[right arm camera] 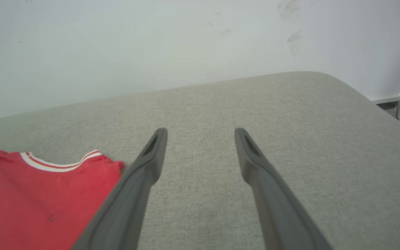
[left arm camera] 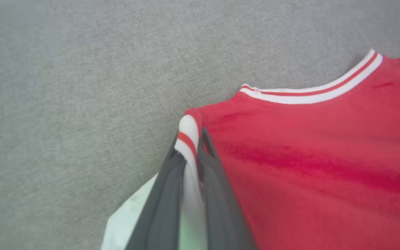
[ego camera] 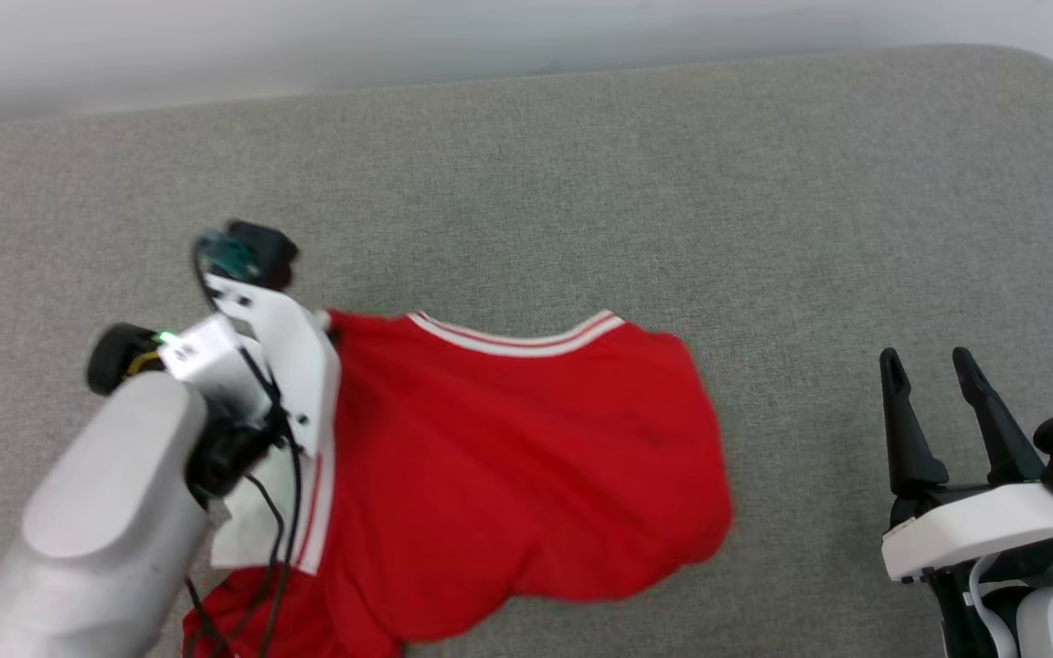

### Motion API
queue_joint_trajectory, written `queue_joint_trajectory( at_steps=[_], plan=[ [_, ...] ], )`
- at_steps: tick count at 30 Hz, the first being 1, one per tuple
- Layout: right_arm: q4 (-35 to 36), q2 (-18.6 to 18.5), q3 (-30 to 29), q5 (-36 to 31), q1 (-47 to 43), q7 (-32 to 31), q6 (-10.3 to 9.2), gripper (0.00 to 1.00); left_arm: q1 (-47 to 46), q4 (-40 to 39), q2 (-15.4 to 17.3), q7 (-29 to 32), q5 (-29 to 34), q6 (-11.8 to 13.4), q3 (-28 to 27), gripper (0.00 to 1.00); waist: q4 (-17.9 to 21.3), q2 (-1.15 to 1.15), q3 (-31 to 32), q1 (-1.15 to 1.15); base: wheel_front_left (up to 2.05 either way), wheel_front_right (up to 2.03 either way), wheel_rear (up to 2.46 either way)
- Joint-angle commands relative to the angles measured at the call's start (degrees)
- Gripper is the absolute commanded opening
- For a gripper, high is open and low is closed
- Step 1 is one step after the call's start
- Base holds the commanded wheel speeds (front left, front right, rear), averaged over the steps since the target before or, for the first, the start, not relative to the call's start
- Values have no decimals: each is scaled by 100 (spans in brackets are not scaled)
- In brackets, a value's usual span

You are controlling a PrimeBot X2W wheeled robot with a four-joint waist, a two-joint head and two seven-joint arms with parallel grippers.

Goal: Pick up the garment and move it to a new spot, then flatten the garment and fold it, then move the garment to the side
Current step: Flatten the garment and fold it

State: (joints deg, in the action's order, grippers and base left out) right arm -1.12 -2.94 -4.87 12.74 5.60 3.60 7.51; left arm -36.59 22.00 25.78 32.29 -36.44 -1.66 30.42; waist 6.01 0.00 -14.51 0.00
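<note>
Clamping the red jersey-style shirt with red-and-white striped trim [ego camera: 508, 457] by its sleeve edge, the left gripper [left arm camera: 190, 139] sits at the garment's nine o'clock side. The shirt lies rumpled on the grey fabric-covered worktop [ego camera: 581, 183]. At three o'clock, well apart, the right gripper [ego camera: 929, 361] stands wide open.
</note>
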Motion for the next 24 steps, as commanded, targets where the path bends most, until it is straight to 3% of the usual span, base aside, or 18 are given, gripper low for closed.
queue_joint_trajectory(
  at_steps=[1, 10, 18, 19, 20, 21, 24],
  plan=[
    [-14, 10, -13, 29, 57, 25, -4, 100, -107, 85, 66, -186, 40, 104, -128, 0, -13, 0, 30, 0, 0, 0, 0],
    [14, 10, -17, 60, 14, -7, -4, 100, -54, 559, 354, -641, -8, 614, -638, 0, -44, 0, 31, 0, 0, 0, 0],
    [47, 10, -40, 32, 66, -26, -4, 100, 159, 934, 143, -754, -207, 418, -587, 0, -110, 0, -37, 0, 0, 0, 0],
    [50, 10, -39, 22, 73, -29, -4, 100, 166, 962, 107, -832, -212, 392, -588, 19, -120, 0, -34, 0, 0, 0, 0],
    [56, 10, -44, 8, 77, -31, -4, 100, 180, 1010, 27, -932, -268, 417, -633, 67, -137, 0, -23, 0, 0, 0, 0],
    [60, 10, -49, -4, 78, -37, -4, 100, 195, 1034, -39, -1050, -289, 401, -649, 100, -151, 0, -8, 0, 0, 0, 0],
    [65, 10, -56, -63, 41, -55, -4, 100, 248, 1060, -168, -1521, -314, 361, -744, 100, -185, 0, 96, 0, 0, 0, 0]
  ],
)
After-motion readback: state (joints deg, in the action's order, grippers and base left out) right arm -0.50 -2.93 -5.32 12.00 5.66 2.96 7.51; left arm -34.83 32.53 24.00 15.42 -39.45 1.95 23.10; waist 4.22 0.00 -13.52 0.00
